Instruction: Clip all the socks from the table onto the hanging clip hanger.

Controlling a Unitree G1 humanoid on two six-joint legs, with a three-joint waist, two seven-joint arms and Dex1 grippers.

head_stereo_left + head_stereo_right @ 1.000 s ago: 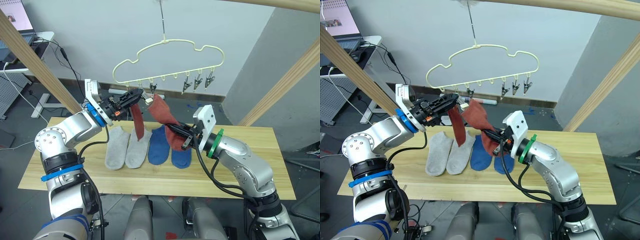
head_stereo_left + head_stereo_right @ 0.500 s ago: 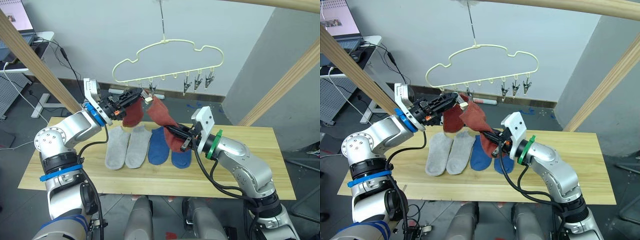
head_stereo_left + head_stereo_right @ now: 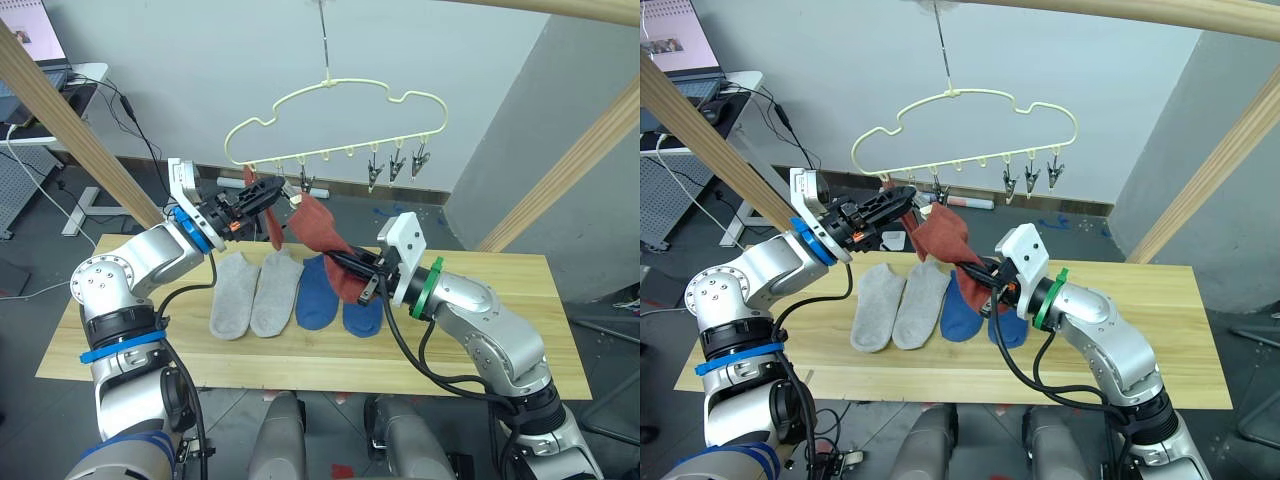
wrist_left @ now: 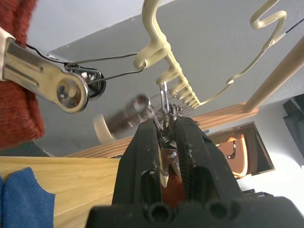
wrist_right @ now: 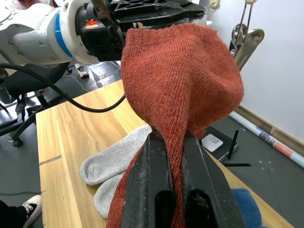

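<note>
While both arms reach up under the clip hanger [image 3: 335, 125], the scene reads as follows.

Left gripper [image 3: 268, 190]: fingers pressed onto a metal clip [image 4: 164, 111] on the hanger's row, with rust red knit showing between them in the left wrist view.
Right gripper [image 3: 335, 262]: fingers pinched shut on a rust red sock [image 5: 178, 76], which bunches upward toward the clips.
Second rust red sock [image 3: 272, 215]: hangs in a narrow strip just below the left gripper.
Table [image 3: 520, 300]: two light grey socks [image 3: 250, 292] and two blue socks [image 3: 338, 300] lie side by side, flat.
Left wrist view: another clip [image 4: 45, 78], beside the gripped one, bites rust red fabric.
Right wrist view: the held sock's toe sits beside a dangling clip [image 5: 247, 42], but whether it touches cannot be told.
</note>
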